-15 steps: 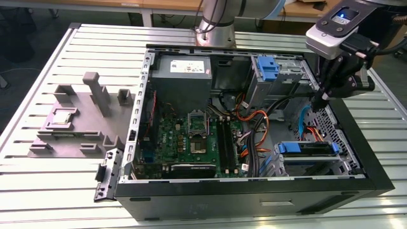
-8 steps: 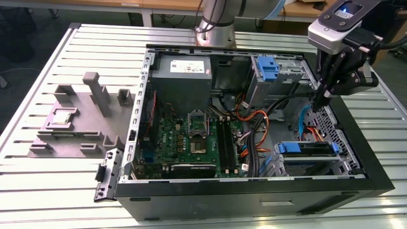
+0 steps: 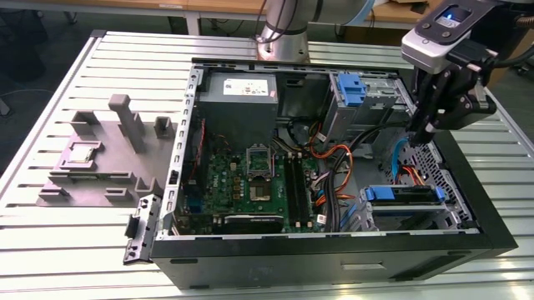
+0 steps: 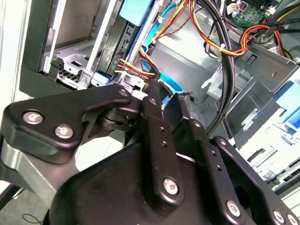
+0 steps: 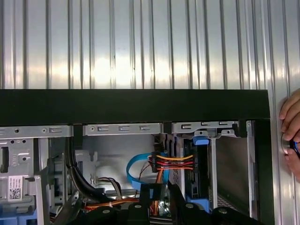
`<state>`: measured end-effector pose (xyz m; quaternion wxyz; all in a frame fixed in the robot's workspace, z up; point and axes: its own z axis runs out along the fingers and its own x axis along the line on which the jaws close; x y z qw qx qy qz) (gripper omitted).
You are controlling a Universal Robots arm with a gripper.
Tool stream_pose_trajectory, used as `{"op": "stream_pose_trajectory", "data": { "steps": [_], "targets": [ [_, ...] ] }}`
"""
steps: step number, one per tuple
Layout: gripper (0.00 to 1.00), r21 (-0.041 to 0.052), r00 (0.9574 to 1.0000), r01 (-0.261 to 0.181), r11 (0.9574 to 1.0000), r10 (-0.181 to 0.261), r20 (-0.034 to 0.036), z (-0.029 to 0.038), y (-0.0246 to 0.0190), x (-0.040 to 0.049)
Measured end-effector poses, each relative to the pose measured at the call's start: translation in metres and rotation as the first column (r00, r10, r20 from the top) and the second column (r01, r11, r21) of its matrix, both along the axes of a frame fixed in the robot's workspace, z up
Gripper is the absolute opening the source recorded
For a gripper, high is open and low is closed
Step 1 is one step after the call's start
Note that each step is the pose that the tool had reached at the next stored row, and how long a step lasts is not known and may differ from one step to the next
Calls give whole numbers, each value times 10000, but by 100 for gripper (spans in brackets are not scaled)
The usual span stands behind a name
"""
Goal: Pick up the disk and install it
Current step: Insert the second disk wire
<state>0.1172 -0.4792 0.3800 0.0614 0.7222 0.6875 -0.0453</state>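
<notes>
I note the gripper (image 3: 419,139) at the exterior view's upper right, above the cables (image 3: 336,167), fingers slightly parted and empty, while the disk (image 3: 401,195) sits in the lower-right bay (image 3: 409,217); I judge a square, cable-free approach essential.

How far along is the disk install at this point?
The disk, blue bracket visible, already lies in a bay of the case, on the exterior view's right. The gripper hangs above the cables beside it, carrying no disk. Left: whether the disk is fully seated or cabled cannot be told.
</notes>
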Motion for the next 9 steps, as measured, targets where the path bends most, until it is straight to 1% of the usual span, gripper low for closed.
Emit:
{"op": "stream_pose_trajectory", "data": {
  "steps": [3, 9],
  "targets": [
    [31, 2, 10000, 0, 10000, 0, 1, -43, 0, 0],
    [31, -17, 10000, 1, 10000, 0, 38, -135, 7, 0]
  ]
}}
